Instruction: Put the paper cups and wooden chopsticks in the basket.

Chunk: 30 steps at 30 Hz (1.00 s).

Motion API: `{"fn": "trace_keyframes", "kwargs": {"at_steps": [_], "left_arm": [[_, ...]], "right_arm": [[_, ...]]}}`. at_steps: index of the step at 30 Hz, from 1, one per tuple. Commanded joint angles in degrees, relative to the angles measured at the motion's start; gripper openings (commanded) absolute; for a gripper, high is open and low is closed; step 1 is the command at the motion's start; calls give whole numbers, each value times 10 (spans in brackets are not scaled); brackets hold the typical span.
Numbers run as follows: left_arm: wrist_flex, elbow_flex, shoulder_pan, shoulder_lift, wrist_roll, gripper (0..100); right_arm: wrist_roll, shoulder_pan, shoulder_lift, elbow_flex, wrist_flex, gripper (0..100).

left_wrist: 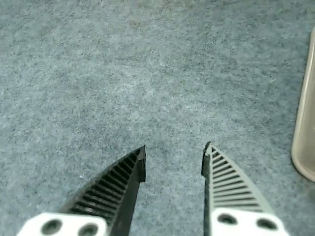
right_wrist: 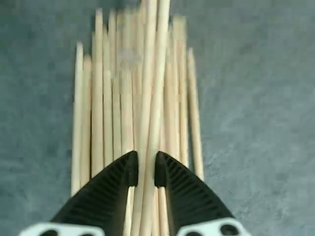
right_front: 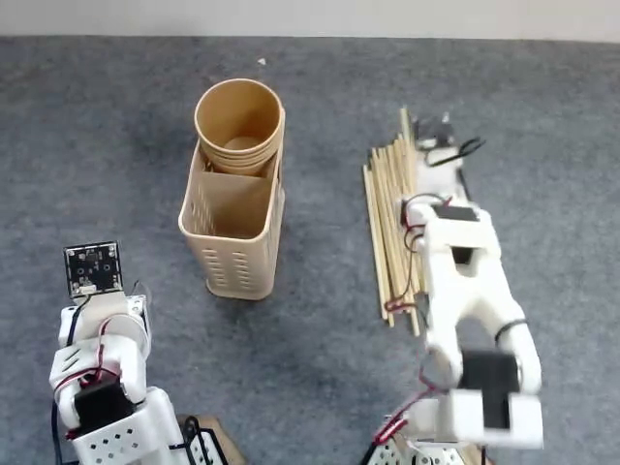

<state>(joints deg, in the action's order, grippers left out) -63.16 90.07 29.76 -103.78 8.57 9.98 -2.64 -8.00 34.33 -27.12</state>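
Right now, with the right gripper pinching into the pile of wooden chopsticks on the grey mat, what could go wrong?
1. The right gripper pinches just one or two of the pale wooden chopsticks; lifted, they may slip or drag their neighbours askew.
2. The stacked tan paper cups fill one compartment of the beige slotted plastic basket; long sticks could catch on its rim or divider.

The grey carpeted table (right_front: pixel 320 329) is carrying two things here: a beige slotted basket (right_front: pixel 232 254) is sitting near the middle, and a loose bundle of wooden chopsticks (right_front: pixel 386 218) is lying flat, well apart to its right in the high view, running front to back.
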Motion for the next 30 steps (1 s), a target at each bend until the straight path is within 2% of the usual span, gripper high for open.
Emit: {"fn": "trace_keyframes", "kwargs": {"at_steps": [1, 5, 9, 13, 22, 26, 30], "left_arm": [[10, -1, -7, -3, 7, 213], [11, -1, -7, -3, 7, 213], [11, -1, -8, -3, 7, 213], [11, 3, -8, -3, 7, 213], [11, 7, -29, -3, 8, 213], [11, 7, -29, -3, 8, 213], [11, 7, -29, -3, 8, 213]], "right_arm": [[-40, 1, -172, -27, 3, 4], [-76, -26, -319, -29, 3, 4], [-79, -98, -384, -44, 35, 4], [-76, -171, -378, -72, 102, 4], [-86, -312, -305, -218, 103, 4], [-149, -348, -280, -212, 104, 4], [-156, -359, -269, -148, 150, 4]]}}
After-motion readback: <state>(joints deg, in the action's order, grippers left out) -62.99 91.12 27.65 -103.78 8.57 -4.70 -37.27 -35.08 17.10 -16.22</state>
